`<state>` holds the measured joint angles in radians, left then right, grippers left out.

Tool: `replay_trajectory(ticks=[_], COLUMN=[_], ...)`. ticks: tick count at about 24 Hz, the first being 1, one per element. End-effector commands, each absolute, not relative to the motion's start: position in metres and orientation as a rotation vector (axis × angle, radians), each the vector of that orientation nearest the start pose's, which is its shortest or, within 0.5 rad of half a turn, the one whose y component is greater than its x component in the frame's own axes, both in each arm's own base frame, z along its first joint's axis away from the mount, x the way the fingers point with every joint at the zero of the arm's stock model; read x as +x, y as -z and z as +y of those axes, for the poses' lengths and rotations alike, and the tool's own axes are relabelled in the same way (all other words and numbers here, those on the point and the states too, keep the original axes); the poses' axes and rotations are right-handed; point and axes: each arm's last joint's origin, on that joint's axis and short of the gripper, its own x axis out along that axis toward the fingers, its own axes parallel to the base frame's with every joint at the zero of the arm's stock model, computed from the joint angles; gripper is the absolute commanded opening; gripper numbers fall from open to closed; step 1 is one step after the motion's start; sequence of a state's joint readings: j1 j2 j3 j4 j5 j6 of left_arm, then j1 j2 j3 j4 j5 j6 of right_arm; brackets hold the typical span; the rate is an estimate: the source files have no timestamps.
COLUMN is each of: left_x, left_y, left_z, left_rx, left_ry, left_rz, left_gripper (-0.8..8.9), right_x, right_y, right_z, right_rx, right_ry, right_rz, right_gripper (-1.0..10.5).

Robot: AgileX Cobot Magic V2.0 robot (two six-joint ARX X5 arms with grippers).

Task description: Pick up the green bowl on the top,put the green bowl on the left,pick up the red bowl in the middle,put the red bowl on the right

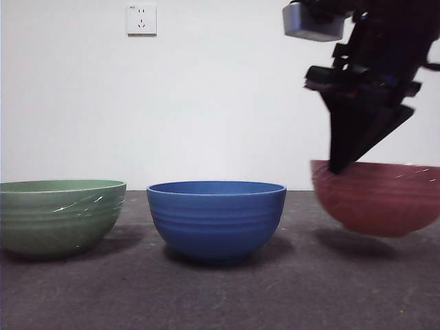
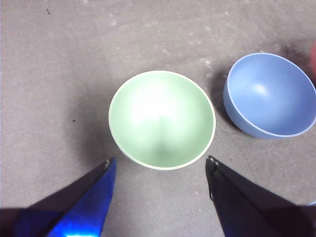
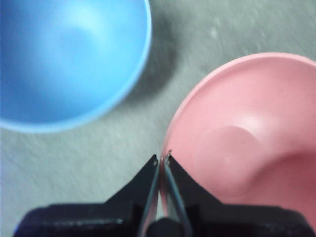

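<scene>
The green bowl (image 1: 58,214) sits on the table at the left; in the left wrist view it (image 2: 162,118) lies below my open, empty left gripper (image 2: 160,165). The red bowl (image 1: 381,199) hangs a little above the table at the right, tilted, with its shadow beneath it. My right gripper (image 1: 338,165) is shut on its near-left rim; in the right wrist view the jaws (image 3: 162,159) pinch the rim of the red bowl (image 3: 247,133).
A blue ribbed bowl (image 1: 216,216) stands in the middle of the dark table (image 1: 220,295), between the other two; it also shows in both wrist views (image 2: 270,94) (image 3: 64,59). A white wall with a socket (image 1: 141,19) is behind.
</scene>
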<state>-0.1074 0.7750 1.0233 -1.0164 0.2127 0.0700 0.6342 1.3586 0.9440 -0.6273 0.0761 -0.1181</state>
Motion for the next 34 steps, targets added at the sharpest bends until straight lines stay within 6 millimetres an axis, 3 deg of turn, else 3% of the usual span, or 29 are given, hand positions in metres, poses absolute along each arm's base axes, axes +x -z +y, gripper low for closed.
replay_trajectory(ticks=[1,6,9,11,14,18,19,21,22,25,34], left_x=[0.122,0.122,0.122,0.122,0.123,0.13,0.133,0.135,0.136,0.136,0.113], left_y=[-0.34,-0.34,-0.34,-0.34,-0.341,-0.351,-0.354,-0.358,-0.358,-0.354,-0.309], left_z=[-0.019,-0.019,-0.019,-0.019,-0.019,-0.02,-0.02,-0.021,-0.021,-0.02,-0.018], left_rx=[0.036,0.035,0.035,0.036,0.036,0.04,0.042,0.046,0.047,0.051,0.028], left_ry=[0.334,0.334,0.334,0.334,0.334,0.338,0.337,0.337,0.336,0.331,0.32], left_rz=[0.747,0.748,0.749,0.748,0.734,0.607,0.567,0.514,0.5,0.455,0.363], left_gripper=[3.11,3.11,3.11,3.11,3.11,3.09,2.73,0.37,-0.03,-0.08,-0.08], right_x=[0.218,0.223,0.222,0.221,0.213,0.192,0.185,0.174,0.169,0.154,0.123], right_y=[-0.224,-0.214,-0.214,-0.221,-0.254,-0.314,-0.326,-0.341,-0.345,-0.343,-0.29], right_z=[0.16,0.163,0.162,0.161,0.155,0.132,0.122,0.106,0.099,0.079,0.057], right_rx=[-0.456,-0.464,-0.449,-0.436,-0.362,-0.197,-0.169,-0.139,-0.125,-0.095,-0.019], right_ry=[-0.586,-0.584,-0.573,-0.577,-0.581,-0.554,-0.538,-0.504,-0.483,-0.433,-0.341], right_rz=[0.975,1.003,1.01,0.973,0.803,0.477,0.412,0.345,0.326,0.273,0.199], right_gripper=[-0.1,0.1,2.4,2.5,2.5,2.3,1.6,0.0,-0.2,-0.2,-0.2])
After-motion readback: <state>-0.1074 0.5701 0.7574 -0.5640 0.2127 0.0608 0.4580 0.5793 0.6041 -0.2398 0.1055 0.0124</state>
